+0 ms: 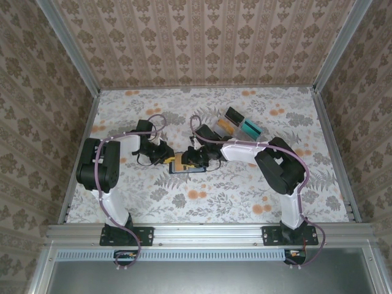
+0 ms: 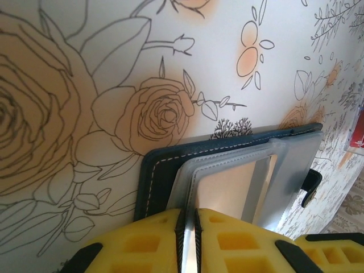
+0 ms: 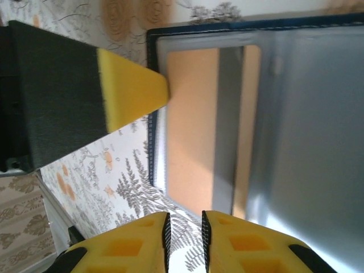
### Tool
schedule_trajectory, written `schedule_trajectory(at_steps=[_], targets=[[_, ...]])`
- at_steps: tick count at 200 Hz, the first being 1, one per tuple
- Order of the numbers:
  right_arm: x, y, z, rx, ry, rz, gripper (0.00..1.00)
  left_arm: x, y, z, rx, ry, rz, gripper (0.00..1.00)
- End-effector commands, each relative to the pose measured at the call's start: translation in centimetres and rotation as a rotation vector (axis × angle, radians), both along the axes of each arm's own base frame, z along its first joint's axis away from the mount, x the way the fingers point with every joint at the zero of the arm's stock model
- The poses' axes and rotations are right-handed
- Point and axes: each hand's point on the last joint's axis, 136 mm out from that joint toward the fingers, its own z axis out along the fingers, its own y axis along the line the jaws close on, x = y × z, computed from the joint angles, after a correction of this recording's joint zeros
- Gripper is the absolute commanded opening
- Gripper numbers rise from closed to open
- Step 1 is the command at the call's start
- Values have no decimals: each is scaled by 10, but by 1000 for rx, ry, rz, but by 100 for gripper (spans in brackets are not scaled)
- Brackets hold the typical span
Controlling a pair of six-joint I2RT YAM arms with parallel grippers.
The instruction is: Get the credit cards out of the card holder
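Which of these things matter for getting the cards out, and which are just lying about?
Job:
- card holder, lying open
- tan-orange card, in its slot
- left hand, pinching the holder's edge
- right hand, at the holder's edge, slightly open

Lying about:
- clear compartment tray, farther back on the right

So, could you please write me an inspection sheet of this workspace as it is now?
Surface: floral table, no spills seen.
Job's things: holder lies open at the centre; tan card sits in its slot.
Clutter: clear tray beyond the holder, to the right, with small items inside.
Hands: left hand shut on the holder's edge; right hand slightly open, nothing between its fingers.
Cables: purple cables run along both arms.
Surroundings: papered walls, metal frame.
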Motion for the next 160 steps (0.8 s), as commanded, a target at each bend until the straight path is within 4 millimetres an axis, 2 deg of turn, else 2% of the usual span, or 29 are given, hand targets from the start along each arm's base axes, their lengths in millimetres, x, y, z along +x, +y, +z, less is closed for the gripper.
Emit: schedule_trajectory(at_steps=[1,33,105,160], targets=[[-1,-11,-5,-38,23,-53,25,-13,14,-22,108,54,-9,15],[0,-16,-10,-53,19,-72,24,-15,15,-23,108,59,-7,15],[2,-13,-20,-45,33,-70,21,-16,14,-25,102,68,-8,15],[2,-16,-27,-58,45,-78,23,-16,14,-25,100,69,-7,14]])
